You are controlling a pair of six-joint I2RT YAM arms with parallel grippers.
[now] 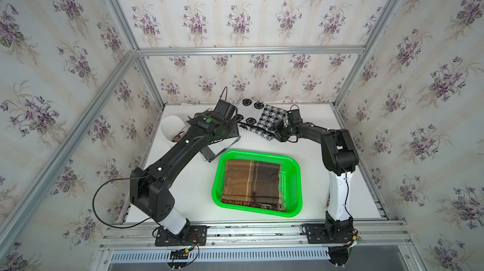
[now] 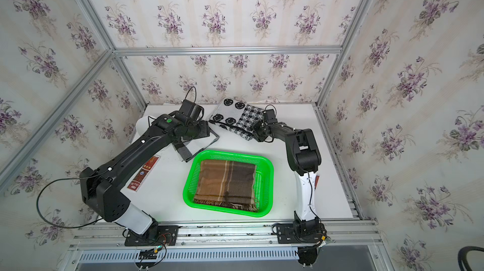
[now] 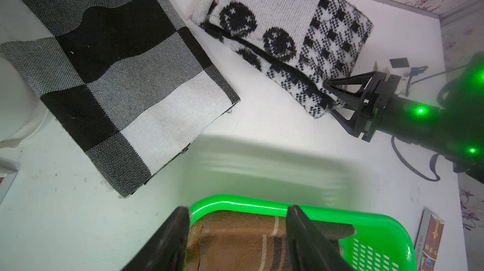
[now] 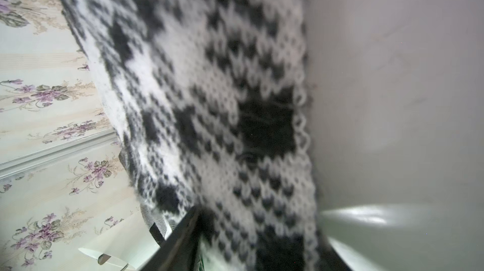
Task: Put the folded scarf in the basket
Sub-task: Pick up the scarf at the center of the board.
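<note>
A bright green basket (image 1: 258, 155) (image 2: 230, 154) (image 3: 235, 201) stands mid-table with a folded brown plaid scarf (image 1: 251, 183) (image 3: 235, 238) lying inside it. Behind it, a folded black-and-white knitted scarf (image 1: 258, 116) (image 2: 235, 116) (image 3: 282, 29) (image 4: 209, 99) with smiley faces rests on the table. My right gripper (image 1: 275, 132) (image 3: 328, 97) (image 4: 258, 230) is at its near right corner, jaws closing on the knit. My left gripper (image 3: 237, 210) (image 1: 231, 135) hovers open and holds nothing, just behind the basket's far left corner.
A folded grey, black and white checked scarf (image 1: 208, 153) (image 3: 125, 73) lies under the left wrist. A white cup (image 1: 171, 128) stands at the far left. A red packet (image 2: 144, 173) lies beside the left arm. Frame posts and wallpapered walls enclose the table.
</note>
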